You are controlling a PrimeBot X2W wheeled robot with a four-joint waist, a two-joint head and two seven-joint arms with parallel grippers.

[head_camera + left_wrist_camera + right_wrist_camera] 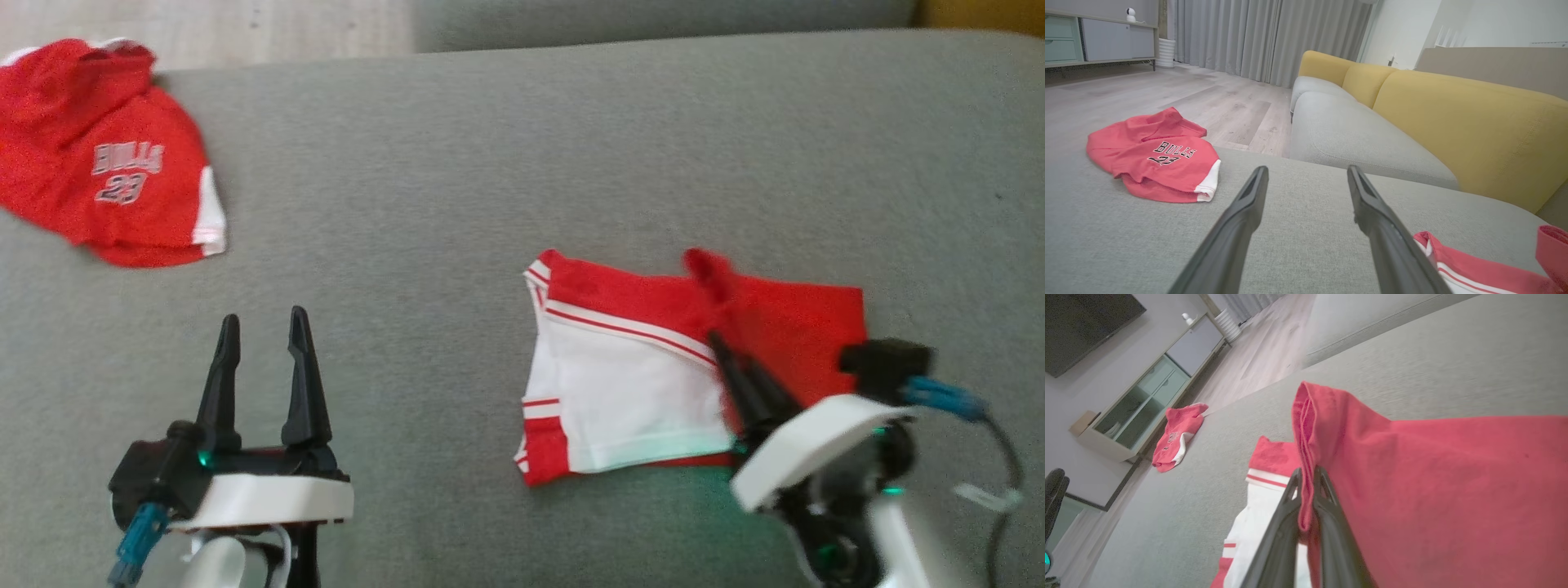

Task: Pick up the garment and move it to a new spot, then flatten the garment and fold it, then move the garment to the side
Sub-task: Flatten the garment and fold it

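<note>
The garment (637, 384) is a pair of red shorts with white panels and red stripes, lying partly folded on the grey cushion (490, 163) at centre right. My right gripper (722, 343) comes in from the lower right and is shut on the raised red end of the garment. The right wrist view shows that end (1433, 477) pinched between the two dark fingers of the right gripper (1307, 473) and lifted off the cushion. My left gripper (264, 320) hovers open at lower left, holding nothing, well left of the garment. The left wrist view has the left gripper (1307, 171) open, with the garment's edge (1474, 269) at lower right.
A red jersey (106, 171) with white lettering lies crumpled at the cushion's far left corner, by the edge above the wooden floor (1167, 90). A sofa with yellow backrests (1453, 122) stands beyond. A low cabinet (1147, 400) stands against the wall.
</note>
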